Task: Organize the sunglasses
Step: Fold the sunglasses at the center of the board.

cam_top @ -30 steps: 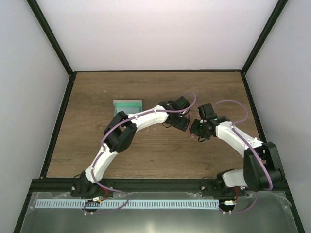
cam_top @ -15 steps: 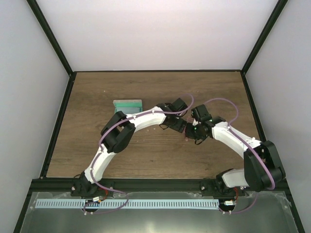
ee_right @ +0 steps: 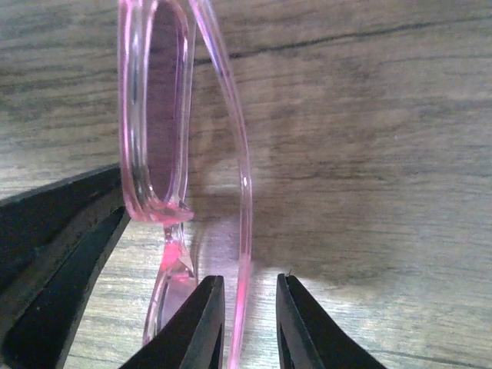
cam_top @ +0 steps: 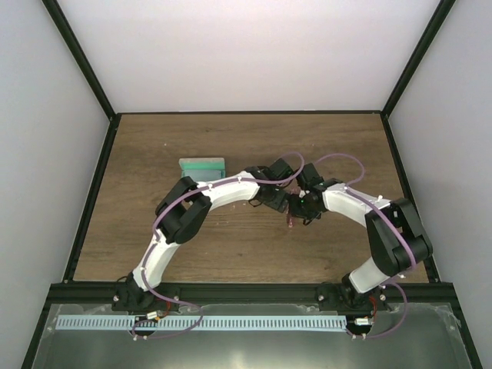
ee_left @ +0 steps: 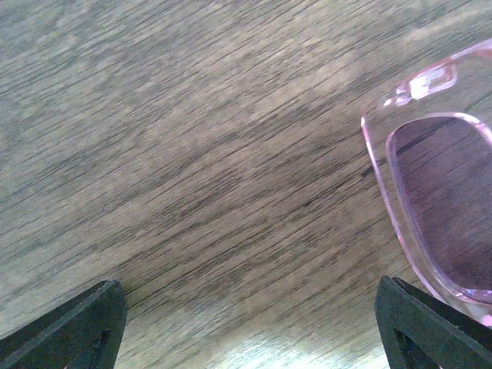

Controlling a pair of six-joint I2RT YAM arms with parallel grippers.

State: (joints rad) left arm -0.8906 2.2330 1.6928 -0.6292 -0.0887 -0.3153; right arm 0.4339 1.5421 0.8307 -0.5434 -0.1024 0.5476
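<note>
1. Right, the sunglasses [ee_right: 161, 115] lie near the middle of the worktop [cam_top: 154, 246], a touch toward the near edge, with both arms bent in over them.
2. My right hand [ee_right: 250, 323] is parted only a little. A slim pink temple [ee_right: 231, 138] runs through the gap with daylight on both sides, so it straddles the temple and grips nothing that I can see. I take it to be set there to guide or fold that temple.
3. My left hand [ee_left: 246, 330] is spread wide and holds nothing. Bare wood shows between its fingers, and a pink-tinted lens [ee_left: 446, 207] sits just beside the finger on that view's right. I'd judge it is waiting to steady or take the front frame.
4. The glasses case [cam_top: 202, 165], grey with green showing, sits between the middle and the far left corner, well apart from the sunglasses. It is the likely destination.
5. A dark shape at the left edge of the right wrist view touches the frame; I cannot tell what it is.
6. There is no brand, label or writing I can read on the frame, lens or case.
</note>
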